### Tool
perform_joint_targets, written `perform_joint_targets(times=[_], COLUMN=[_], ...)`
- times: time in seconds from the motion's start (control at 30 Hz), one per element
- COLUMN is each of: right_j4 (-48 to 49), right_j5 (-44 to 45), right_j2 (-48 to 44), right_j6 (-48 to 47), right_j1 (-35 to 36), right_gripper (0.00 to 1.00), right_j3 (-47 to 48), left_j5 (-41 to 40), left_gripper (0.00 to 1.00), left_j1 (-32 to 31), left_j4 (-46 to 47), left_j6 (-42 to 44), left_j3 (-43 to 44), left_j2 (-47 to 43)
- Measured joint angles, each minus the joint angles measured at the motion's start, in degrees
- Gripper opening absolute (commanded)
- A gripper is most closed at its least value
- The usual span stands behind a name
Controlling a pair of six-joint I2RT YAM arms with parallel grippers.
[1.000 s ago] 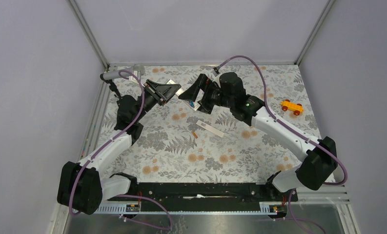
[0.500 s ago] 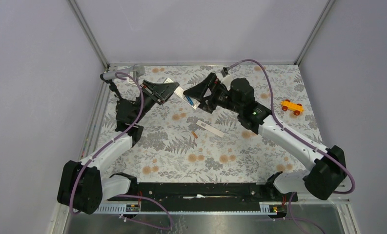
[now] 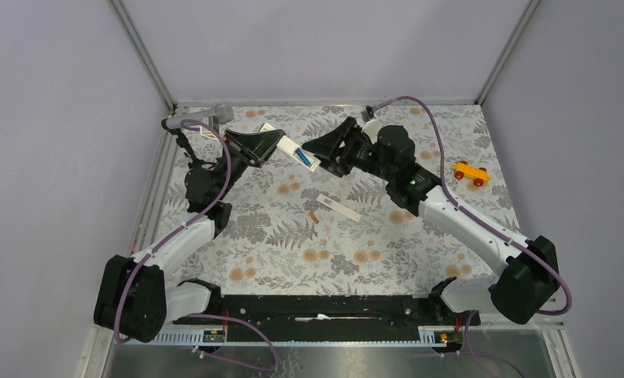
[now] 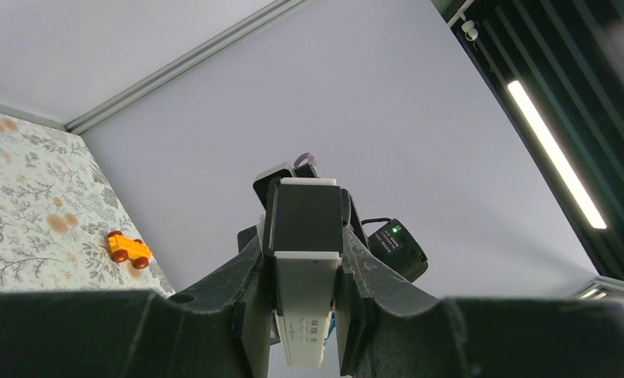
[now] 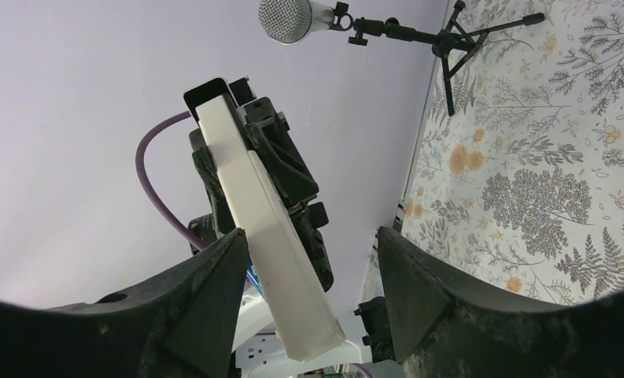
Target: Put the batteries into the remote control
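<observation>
Since a second ago we are easing our right gripper point(image 3: 322, 153) rightward along the remote point(image 3: 290, 146), upper middle of the frame, its fingers standing apart around the tip. Our left gripper point(image 3: 273, 146) is clamping the remote aloft. We are judging the blue battery point(image 3: 302, 157) seated in the slot. The orange battery point(image 3: 314, 216) and cover point(image 3: 341, 207) are lying mid-frame on the table point(image 3: 371, 252), waiting their turn.

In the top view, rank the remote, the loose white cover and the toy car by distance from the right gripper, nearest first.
1. Remote: far centre, its end between the right gripper's fingers.
2. Cover: lying loose, centre.
3. Toy car: off to the right side.
</observation>
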Motion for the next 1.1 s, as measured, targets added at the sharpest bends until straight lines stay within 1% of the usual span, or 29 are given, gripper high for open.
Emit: perform_joint_targets(times=[0.1, 0.27, 0.4, 0.5, 0.7, 0.8, 0.87, 1.0, 1.1], right_j4=[0.39, 0.94, 0.96, 0.94, 1.73, 3.08, 3.74, 4.09, 4.04], right_j5=[-0.94, -2.54, -3.17, -3.8, -3.85, -3.76, -3.76, -3.76, -3.8], right_j2=[0.22, 0.48, 1.18, 1.79, 2.08, 2.08, 2.08, 2.08, 2.19], right_j6=[-0.39, -1.01, -1.07, -1.07, -1.01, -0.79, -0.57, 0.5, 1.36], right_j1=[-0.09, -0.09, -0.09, -0.09, -0.09, -0.09, -0.09, -0.09, -0.09], right_gripper=[0.67, 0.68, 0.65, 0.65, 0.77, 0.79, 0.75, 0.64, 0.66], right_j3=[0.0, 0.0, 0.0, 0.0, 0.0, -0.02, -0.11, -0.46, -0.57], left_j5=[-0.17, -0.39, -0.59, -0.63, -0.59, -0.59, -0.59, -0.59, -0.59], left_gripper=[0.0, 0.0, 0.0, 0.0, 0.0, 0.0, 0.0, 0.0, 0.0], left_j1=[0.0, -0.02, -0.02, -0.02, -0.02, -0.02, -0.02, -0.02, -0.02], left_j4=[-1.75, -7.56, -10.34, -11.54, -11.65, -11.37, -11.15, -9.99, -9.07], left_j6=[0.04, 0.37, 0.39, 0.46, 0.85, 0.85, 0.85, 0.83, 0.81], left_j3=[0.09, 0.98, 1.31, 1.46, 1.7, 1.7, 1.7, 1.62, 1.6], left_j2=[-0.09, -0.31, -0.35, -0.59, -0.7, -0.7, -0.7, -0.79, -1.01])
